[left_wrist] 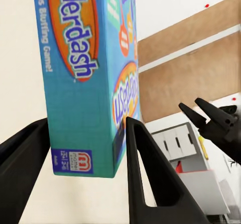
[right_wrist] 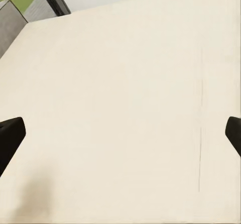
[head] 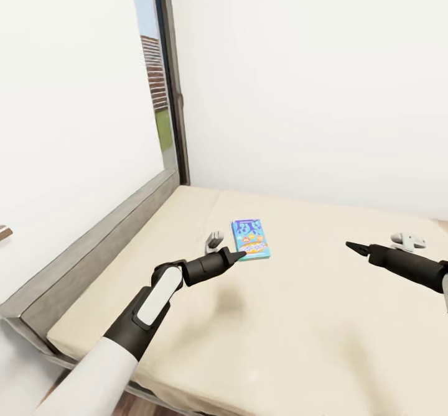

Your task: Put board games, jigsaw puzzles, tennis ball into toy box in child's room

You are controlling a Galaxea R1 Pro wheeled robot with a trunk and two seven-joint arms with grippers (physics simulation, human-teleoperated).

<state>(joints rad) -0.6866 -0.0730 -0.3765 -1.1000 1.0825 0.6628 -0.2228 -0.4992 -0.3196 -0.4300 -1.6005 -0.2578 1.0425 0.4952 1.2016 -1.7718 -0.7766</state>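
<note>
Beige mattress of the bed (head: 298, 316) takes up the lower half of the head frame, its grey headboard (head: 93, 242) running up the left side toward a dark-framed window (head: 163, 74) in the upper left. One blue board game (head: 250, 239) lies flat on the mattress just right of the frame's centre, its busy cover facing up. The left gripper (head: 239, 255) reaches in from the lower left, tips at the near edge of that box. From the left wrist camera its two dark fingers (left_wrist: 145, 169) stand spread to either side of the box's end (the cover reads part of a title in orange and white), with no space on either side, so the jaws clamp it. The right gripper (head: 356, 247) hovers over bare mattress at the right of the head frame, well apart from the box. In the right wrist frame only its fingertips (right_wrist: 10, 133) peek in at the two side edges, wide apart, holding nothing
</note>
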